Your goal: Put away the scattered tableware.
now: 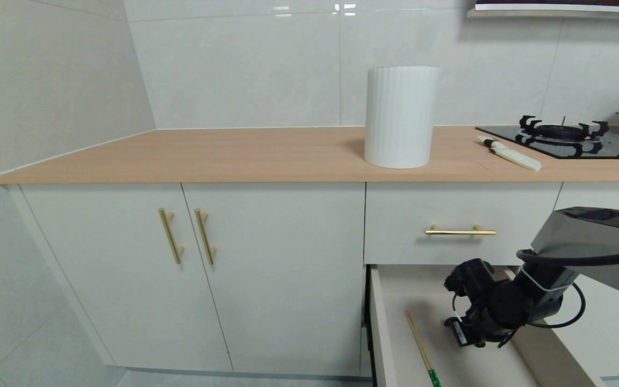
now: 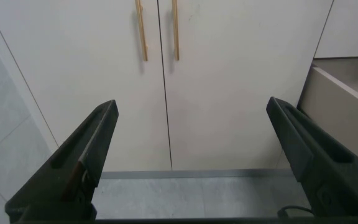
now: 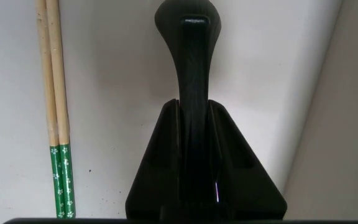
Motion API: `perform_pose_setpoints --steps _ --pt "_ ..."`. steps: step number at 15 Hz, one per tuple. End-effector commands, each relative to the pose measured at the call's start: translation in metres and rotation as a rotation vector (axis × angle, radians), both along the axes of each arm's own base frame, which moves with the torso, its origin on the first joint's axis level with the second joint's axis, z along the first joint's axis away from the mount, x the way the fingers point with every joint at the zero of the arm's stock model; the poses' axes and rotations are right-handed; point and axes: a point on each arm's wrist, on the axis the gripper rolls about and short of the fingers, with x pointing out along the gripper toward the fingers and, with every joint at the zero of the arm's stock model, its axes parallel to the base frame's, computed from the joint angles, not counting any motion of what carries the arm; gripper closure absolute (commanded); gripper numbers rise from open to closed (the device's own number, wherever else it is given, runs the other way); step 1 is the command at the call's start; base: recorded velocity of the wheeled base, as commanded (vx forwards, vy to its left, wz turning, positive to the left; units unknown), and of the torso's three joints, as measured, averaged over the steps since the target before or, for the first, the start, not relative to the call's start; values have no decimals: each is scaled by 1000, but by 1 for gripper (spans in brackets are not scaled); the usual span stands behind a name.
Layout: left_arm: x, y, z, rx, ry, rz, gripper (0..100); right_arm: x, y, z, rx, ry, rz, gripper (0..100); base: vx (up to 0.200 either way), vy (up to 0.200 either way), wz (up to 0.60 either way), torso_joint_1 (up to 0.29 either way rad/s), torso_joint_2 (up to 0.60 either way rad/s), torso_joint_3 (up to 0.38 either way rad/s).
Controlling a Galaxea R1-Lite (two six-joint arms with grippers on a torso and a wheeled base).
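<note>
**Right wrist view: black utensil clamped over the open drawer**

Right gripper is pressed tight on one black utensil. Its rounded end points straight away from the fingers. I cannot tell whether it touches the drawer floor.

Open drawer:
- Its right wall stands just beside the gripper.
- A bare strip of floor lies between the utensil and the chopsticks.

Chopsticks: two, side by side and touching. Their long axis runs front to back, roughly parallel to the utensil. Green ends point toward the drawer front, nearer its left wall.

Left gripper has its fingers spread wide with nothing between them. It faces the cabinet doors, which carry two brass handles, with floor below.

Countertop holds one white ribbed canister and one pale utensil lying near the stove.
</note>
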Motion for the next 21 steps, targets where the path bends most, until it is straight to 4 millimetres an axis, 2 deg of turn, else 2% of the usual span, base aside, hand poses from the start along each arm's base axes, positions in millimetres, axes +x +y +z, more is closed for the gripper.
perform_pose_setpoints --steps 1,4,5,15,16,18,19,20,21 --pt "0 0 0 0 1 0 0 0 0 0 0 0 1 100 0 0 0 0 0 0" --pt "0 0 0 0 -1 0 0 0 0 0 0 0 1 100 0 0 0 0 0 0" --pt "0 0 0 0 1 0 0 0 0 0 -1 1 1 0 0 0 0 0 0 0" --pt "0 0 0 0 -1 0 0 -1 -1 2 12 -11 -18 0 0 0 0 0 0 0" --pt "0 0 0 0 1 0 0 0 -2 10 26 -31 -41 0 0 0 0 0 0 0" --pt "0 0 0 0 -1 0 0 -7 -4 49 86 -116 -96 0 0 0 0 0 0 0" --pt "0 0 0 0 1 0 0 -10 -5 56 93 -128 -96 0 0 0 0 0 0 0" --pt "0 0 0 0 1 0 0 -21 -7 91 140 -199 -78 0 0 0 0 0 0 0" --pt "0 0 0 0 1 0 0 -27 -7 102 152 -219 -69 0 0 0 0 0 0 0"
